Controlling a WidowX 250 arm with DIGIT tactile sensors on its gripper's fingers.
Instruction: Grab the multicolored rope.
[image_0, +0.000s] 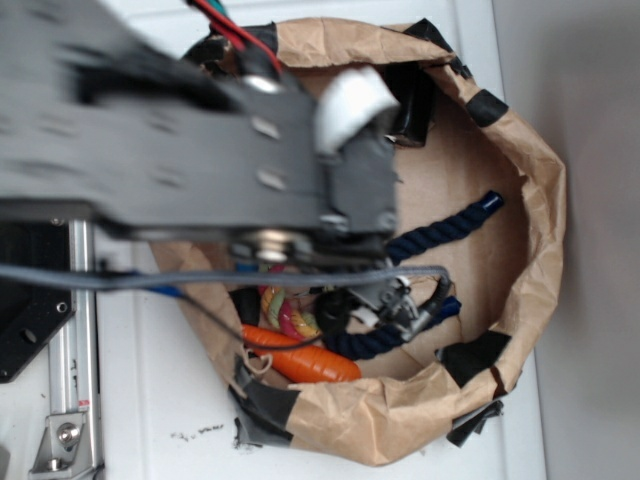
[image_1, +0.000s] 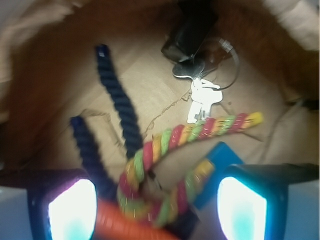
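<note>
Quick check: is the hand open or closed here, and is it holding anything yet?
Hand: open, holding nothing; the fingers stand apart on either side of the bend of the multicolored rope, not clamped on it.

exterior looks down from above; wrist close inside, both sharing multicolored rope (image_0: 285, 312) (image_1: 165, 165)

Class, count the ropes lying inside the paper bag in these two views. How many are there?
2. The multicolored rope lies bent between the gripper's fingers; the navy rope lies beside it, to its left in the wrist view. Others may be hidden.
</note>
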